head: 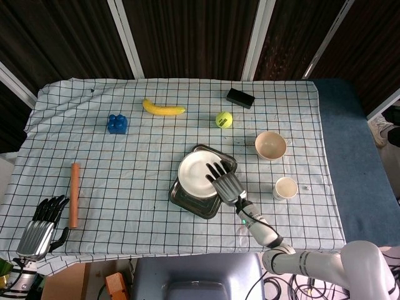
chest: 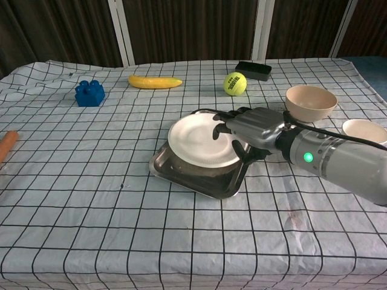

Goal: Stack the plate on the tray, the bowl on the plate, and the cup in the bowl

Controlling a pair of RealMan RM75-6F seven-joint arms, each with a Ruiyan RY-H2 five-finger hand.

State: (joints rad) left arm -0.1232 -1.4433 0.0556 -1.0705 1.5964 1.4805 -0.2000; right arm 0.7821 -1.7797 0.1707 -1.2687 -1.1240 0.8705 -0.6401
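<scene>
The white plate [head: 195, 174] [chest: 196, 141] lies slightly tilted on the metal tray [head: 190, 201] [chest: 199, 179], overhanging the tray's left rim. My right hand [head: 226, 182] [chest: 253, 129] is at the plate's right edge, its spread fingers resting on the rim and its thumb curled down beside it. The beige bowl [head: 270, 145] [chest: 311, 101] stands to the right of the tray. The white cup [head: 285, 187] [chest: 365, 130] stands nearer, also on the right. My left hand [head: 41, 227] hangs off the table's front left corner, fingers apart and holding nothing.
A tennis ball [head: 224, 119] [chest: 235, 83] and a black box [head: 240, 97] [chest: 253, 70] lie behind the tray. A banana [head: 163, 108] [chest: 154, 81] and a blue brick [head: 116, 123] [chest: 89, 93] sit at the back left. A wooden rolling pin [head: 74, 194] lies at the left.
</scene>
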